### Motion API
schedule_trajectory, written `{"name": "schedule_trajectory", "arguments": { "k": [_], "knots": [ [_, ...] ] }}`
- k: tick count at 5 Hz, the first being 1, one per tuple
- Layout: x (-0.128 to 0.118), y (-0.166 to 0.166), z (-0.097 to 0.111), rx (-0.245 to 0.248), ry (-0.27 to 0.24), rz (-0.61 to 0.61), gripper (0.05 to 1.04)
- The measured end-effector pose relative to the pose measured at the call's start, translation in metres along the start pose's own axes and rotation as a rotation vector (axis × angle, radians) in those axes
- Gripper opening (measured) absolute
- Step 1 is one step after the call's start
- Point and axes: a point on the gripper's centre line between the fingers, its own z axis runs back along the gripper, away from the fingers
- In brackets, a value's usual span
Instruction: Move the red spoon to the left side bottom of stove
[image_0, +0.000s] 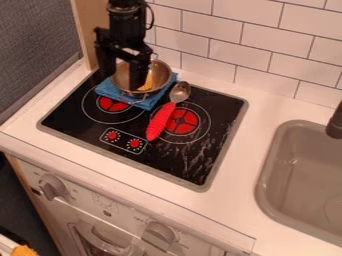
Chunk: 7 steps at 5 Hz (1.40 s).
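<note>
Nearest the camera is a white oven front (83, 202) with grey knobs (159, 233), below the edge of the worktop (275, 102). My gripper (121, 82) hangs over the back left of the black stovetop (190, 167), as the camera sees it. My fingers (139, 72) stand open, a gap between them, at a small metal pot (162, 75); whether they touch it I can't tell. Something yellow (146, 82) lies in the pot, which sits on a folded blue cloth (108, 89) partly over the left burner (112, 105).

Just beyond the cloth's right corner lies the bowl of the red-handled spoon (160, 121). It rests aslant near the middle of the stovetop, its handle over the left part of the right burner (184, 121) and its end near the red control dials (135, 144). Farther right, a grey sink (294, 165) is set into the worktop, with a dark faucet (335, 125) at its back edge. White tiles (260, 40) cover the wall behind.
</note>
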Motion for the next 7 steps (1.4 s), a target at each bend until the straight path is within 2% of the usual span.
{"name": "schedule_trajectory", "arguments": {
  "k": [1, 2, 3, 4, 5, 6, 7],
  "knots": [
    [-0.016, 0.009, 0.035, -0.015, -0.081, 0.002, 1.001],
    [-0.036, 0.001, 0.04, -0.039, -0.073, -0.026, 1.001],
    [-0.049, -0.023, 0.015, -0.044, -0.011, -0.059, 1.001],
    [-0.045, -0.055, -0.006, -0.001, 0.009, -0.09, 1.001],
    [-0.035, -0.079, -0.038, 0.038, 0.06, -0.039, 1.001],
    [-0.018, -0.084, -0.053, 0.035, 0.059, 0.028, 1.001],
    [0.007, -0.084, -0.056, -0.007, 0.028, 0.074, 1.001]
  ]
}}
